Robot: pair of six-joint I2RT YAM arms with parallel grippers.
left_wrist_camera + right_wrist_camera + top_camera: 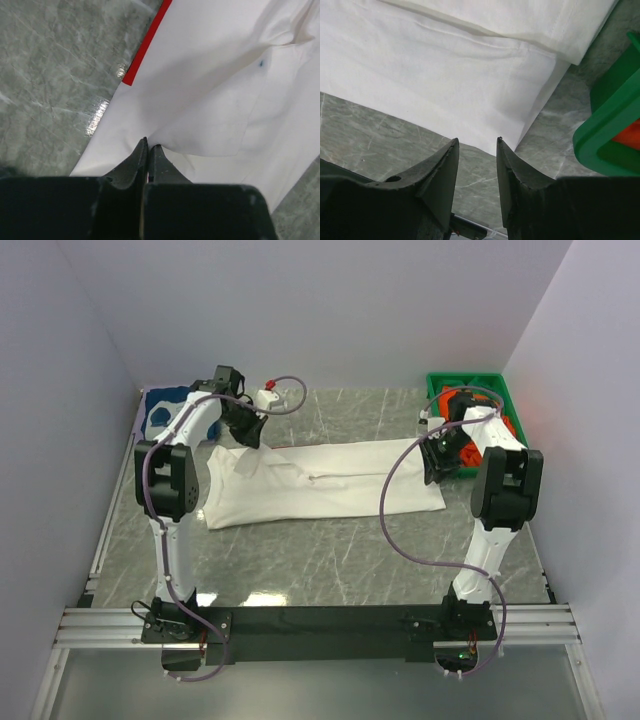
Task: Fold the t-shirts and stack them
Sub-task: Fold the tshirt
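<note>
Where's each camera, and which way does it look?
Top camera: high behind, looking down on the table; left arm and right arm show.
Left wrist: on the left arm, looking down past the left gripper pinching the white t-shirt.
Right wrist: on the right arm, looking down past the open right gripper at t-shirt and green bin.
All share the t-shirt.

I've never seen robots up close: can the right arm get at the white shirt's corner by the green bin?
Probably yes. The right tool is open just off the white shirt, only tabletop between them; the green bin sits aside.
</note>
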